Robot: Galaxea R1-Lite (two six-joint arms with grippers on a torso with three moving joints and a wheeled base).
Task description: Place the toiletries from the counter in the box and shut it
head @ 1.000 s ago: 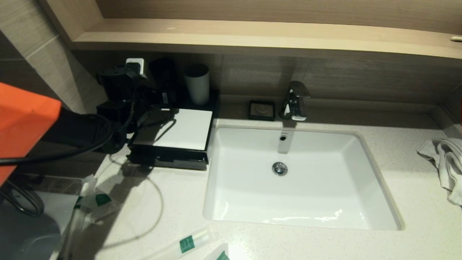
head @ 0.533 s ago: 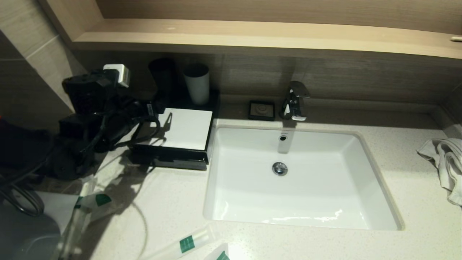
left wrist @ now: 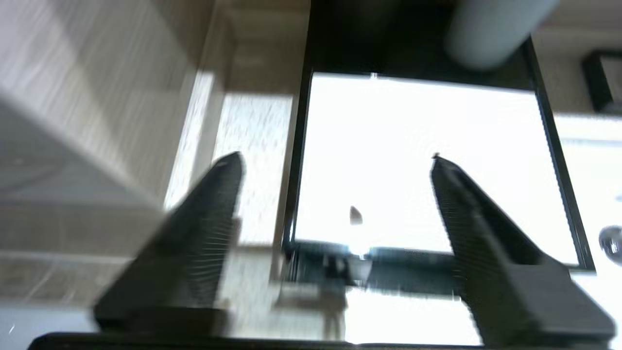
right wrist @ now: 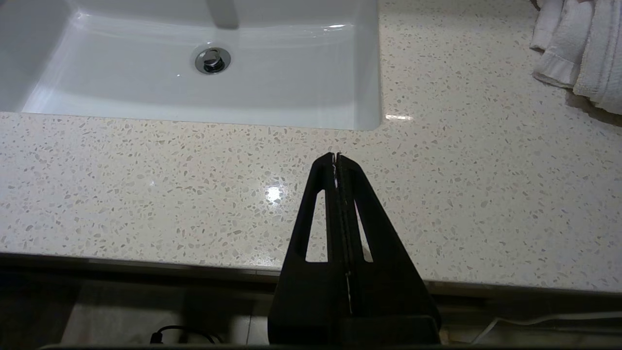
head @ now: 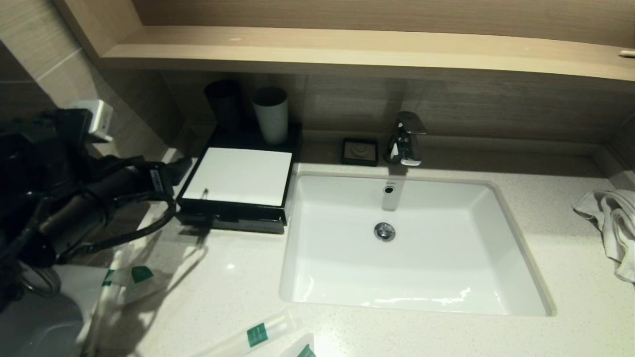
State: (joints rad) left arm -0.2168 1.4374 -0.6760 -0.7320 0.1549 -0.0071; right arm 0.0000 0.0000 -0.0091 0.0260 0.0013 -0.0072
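Observation:
The black box (head: 233,210) with its white top panel (head: 241,176) stands on the counter (head: 238,287) left of the sink, its shallow drawer front (head: 248,224) facing me. My left gripper (left wrist: 336,159) hangs open and empty just off the box's left side; the left arm (head: 99,188) reaches in from the left. Toiletries lie on the counter: a packet (head: 134,275) with a green label at the left edge, and two more (head: 258,334) (head: 305,351) at the near edge. My right gripper (right wrist: 336,156) is shut and empty above the counter's front edge, right of the sink.
A black cup (head: 224,104) and a white cup (head: 271,114) stand behind the box. The soap dish (head: 359,150) and tap (head: 407,139) sit behind the basin (head: 347,277). A white towel (head: 612,223) lies far right. A wooden shelf (head: 347,52) overhangs the back.
My left arm has swung left and back toward me, off the box's top panel, which now shows whole. The packets and the box have not moved.

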